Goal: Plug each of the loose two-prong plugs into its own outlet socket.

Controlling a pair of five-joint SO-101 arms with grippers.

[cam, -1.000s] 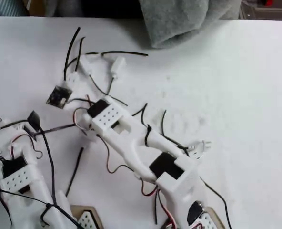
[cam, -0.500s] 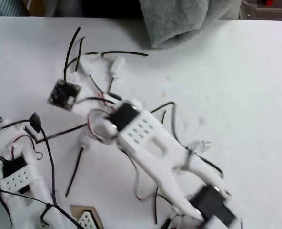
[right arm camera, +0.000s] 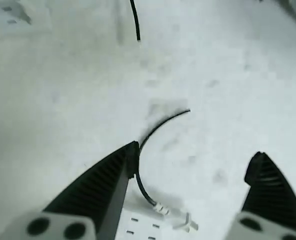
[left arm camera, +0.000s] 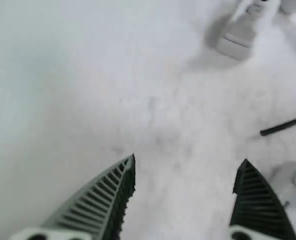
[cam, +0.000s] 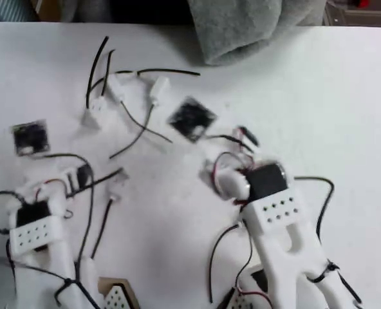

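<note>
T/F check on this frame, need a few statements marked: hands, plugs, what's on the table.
1. Both hands are open. True: the left hand and the right hand each have their fingers spread.
2. The right hand grips a two-prong plug. False: the plug lies ungripped on the table below the open hand.
3. A grey cloth lies at the table's far edge. True.
4. The left hand is shut on a black cable. False: it is open over bare table with nothing between its fingers. A black cable end lies apart from it.
</note>
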